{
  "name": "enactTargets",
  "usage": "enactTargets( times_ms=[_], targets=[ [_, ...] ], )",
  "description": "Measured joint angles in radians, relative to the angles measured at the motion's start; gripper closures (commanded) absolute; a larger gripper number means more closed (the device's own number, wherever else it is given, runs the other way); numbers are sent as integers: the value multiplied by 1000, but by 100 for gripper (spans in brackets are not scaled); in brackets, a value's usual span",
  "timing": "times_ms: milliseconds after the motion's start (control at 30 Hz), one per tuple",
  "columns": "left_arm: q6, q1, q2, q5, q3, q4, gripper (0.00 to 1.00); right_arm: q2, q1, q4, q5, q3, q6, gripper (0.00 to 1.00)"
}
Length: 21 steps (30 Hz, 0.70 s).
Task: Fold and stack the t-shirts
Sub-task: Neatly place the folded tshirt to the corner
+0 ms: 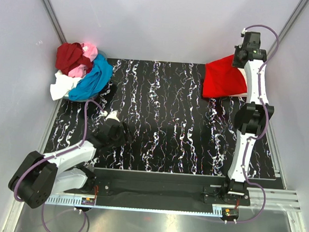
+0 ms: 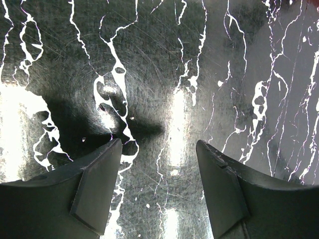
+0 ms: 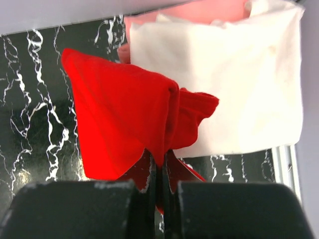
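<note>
Bright red t-shirt, folded, hangs pinched in the closed right gripper over the cream t-shirt at the table far-right corner: the stacking step. Next, lower squarely and release. The left gripper gapes wide, empty.

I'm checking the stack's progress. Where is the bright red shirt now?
In the top view the bright red shirt is at the far right corner of the table, pinched by the right gripper and draped over the folded white shirt.
</note>
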Motion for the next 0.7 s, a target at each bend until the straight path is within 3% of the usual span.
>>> enactTargets(
  times_ms=[700],
  targets=[
    [0, 0, 21, -2, 12, 4, 33, -47, -129, 103, -47, 3, -13, 100]
  ],
)
